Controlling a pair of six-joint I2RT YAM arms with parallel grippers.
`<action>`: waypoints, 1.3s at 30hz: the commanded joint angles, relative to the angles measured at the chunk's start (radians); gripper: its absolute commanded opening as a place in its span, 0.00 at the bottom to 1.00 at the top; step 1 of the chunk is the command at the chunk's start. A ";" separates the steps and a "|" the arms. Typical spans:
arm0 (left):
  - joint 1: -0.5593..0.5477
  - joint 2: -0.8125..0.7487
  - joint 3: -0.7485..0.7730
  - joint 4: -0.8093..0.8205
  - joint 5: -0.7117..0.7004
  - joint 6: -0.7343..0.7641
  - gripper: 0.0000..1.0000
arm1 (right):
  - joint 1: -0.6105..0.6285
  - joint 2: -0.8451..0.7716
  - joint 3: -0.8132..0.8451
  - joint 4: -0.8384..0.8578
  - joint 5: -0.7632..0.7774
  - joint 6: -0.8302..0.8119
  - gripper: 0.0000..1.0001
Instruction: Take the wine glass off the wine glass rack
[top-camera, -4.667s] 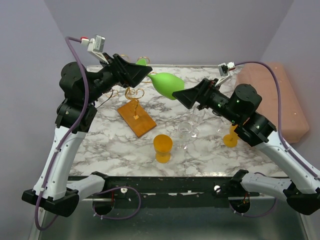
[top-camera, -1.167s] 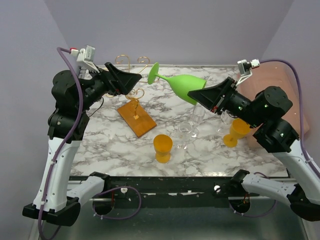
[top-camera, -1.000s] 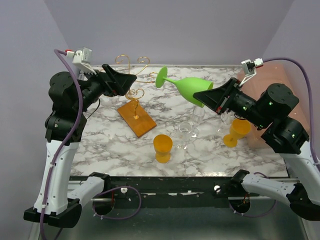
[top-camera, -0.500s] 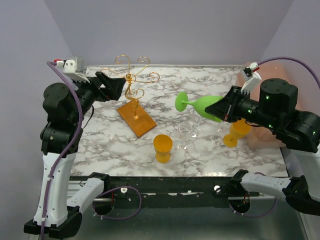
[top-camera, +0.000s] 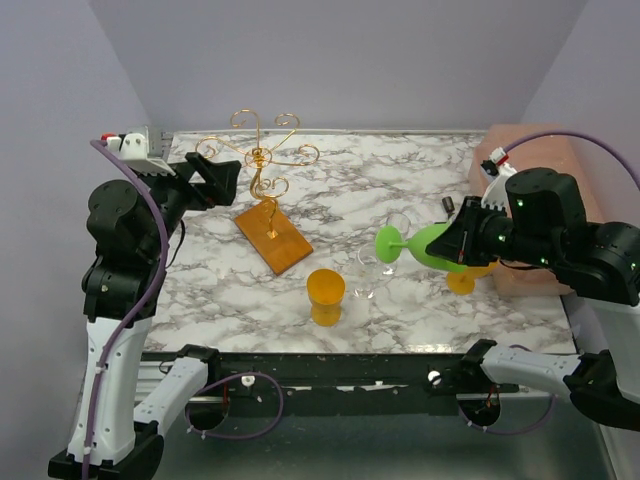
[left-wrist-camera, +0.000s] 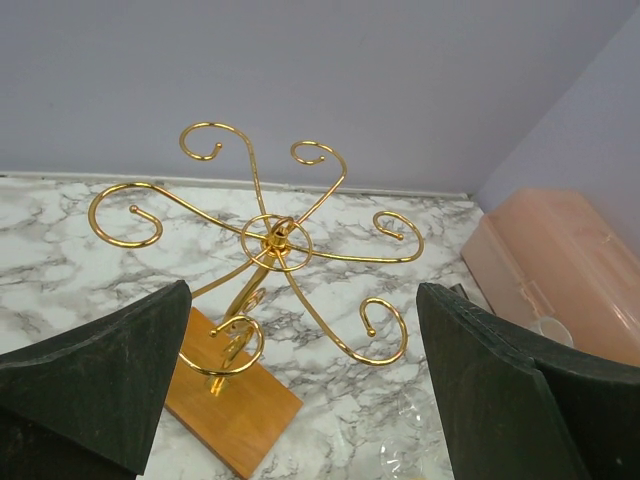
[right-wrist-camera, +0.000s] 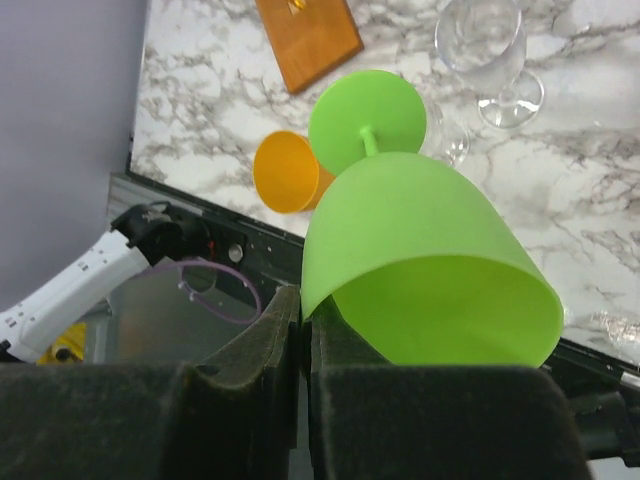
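The green wine glass (top-camera: 432, 245) lies tilted in the air over the table's right side, its foot (top-camera: 390, 243) pointing left. My right gripper (top-camera: 452, 240) is shut on the bowl's rim, one finger inside and one outside (right-wrist-camera: 305, 300); the glass (right-wrist-camera: 420, 250) fills the right wrist view. The wine glass rack (top-camera: 262, 157), gold scroll arms on a thin post, stands on its orange-brown wooden base (top-camera: 275, 238) at the back left, and nothing hangs on its arms (left-wrist-camera: 277, 240). My left gripper (top-camera: 213, 178) hovers open just left of the rack, nothing between its fingers (left-wrist-camera: 300, 370).
An orange cup (top-camera: 325, 293) stands near the front middle. Clear glasses (top-camera: 375, 262) stand just below and left of the green glass's foot. An orange goblet (top-camera: 462, 281) is partly hidden behind my right gripper. A pink box (top-camera: 530, 145) sits at the right edge.
My right arm carried the green glass away from the rack, down and right toward the table's near right. My left gripper drew back left, still open.
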 joint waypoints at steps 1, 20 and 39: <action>0.008 -0.025 -0.009 0.020 -0.042 0.017 0.99 | -0.001 -0.008 -0.060 -0.040 -0.117 -0.021 0.01; 0.008 -0.104 -0.077 0.039 -0.147 0.052 0.98 | -0.001 -0.036 -0.321 -0.040 -0.179 -0.042 0.01; 0.009 -0.215 -0.313 0.183 -0.360 0.070 0.99 | -0.001 0.081 -0.470 -0.039 0.091 0.106 0.01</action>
